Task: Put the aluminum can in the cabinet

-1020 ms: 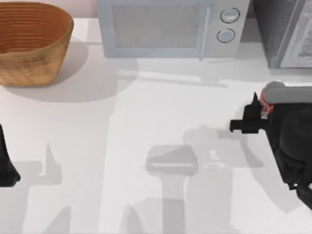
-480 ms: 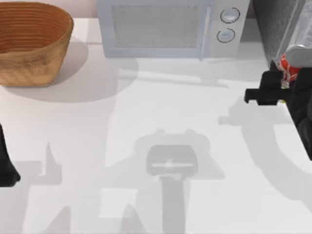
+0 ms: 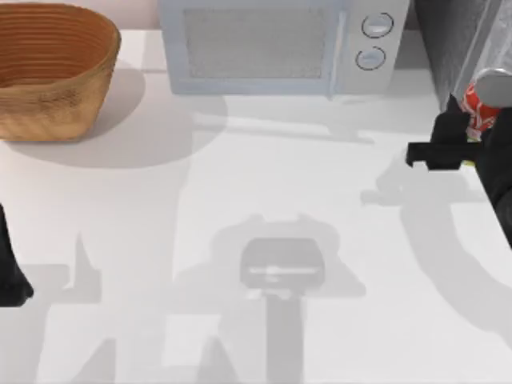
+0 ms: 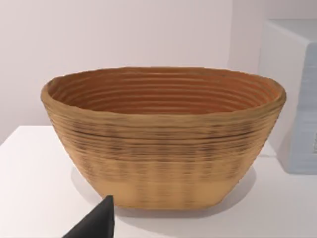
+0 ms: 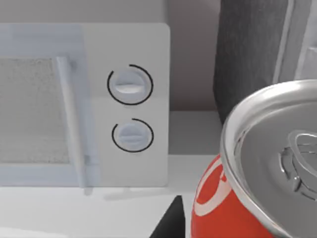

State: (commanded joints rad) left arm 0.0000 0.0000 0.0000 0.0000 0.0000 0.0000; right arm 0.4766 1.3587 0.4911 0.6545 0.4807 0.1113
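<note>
Since the earlier frames my right claw point(image 3: 468, 132) has carried the aluminum can point(image 3: 478, 104) up to the frame's right edge, just beside the cabinet point(image 3: 456, 40). Claw clamped on can. Can not yet inside; insertion remains. Left claw point(image 3: 10, 276) parked lower left.

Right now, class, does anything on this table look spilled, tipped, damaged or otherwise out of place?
Nothing stands out. The basket and microwave sit upright, and the right gripper holds the aluminum can beside the cabinet.
</note>
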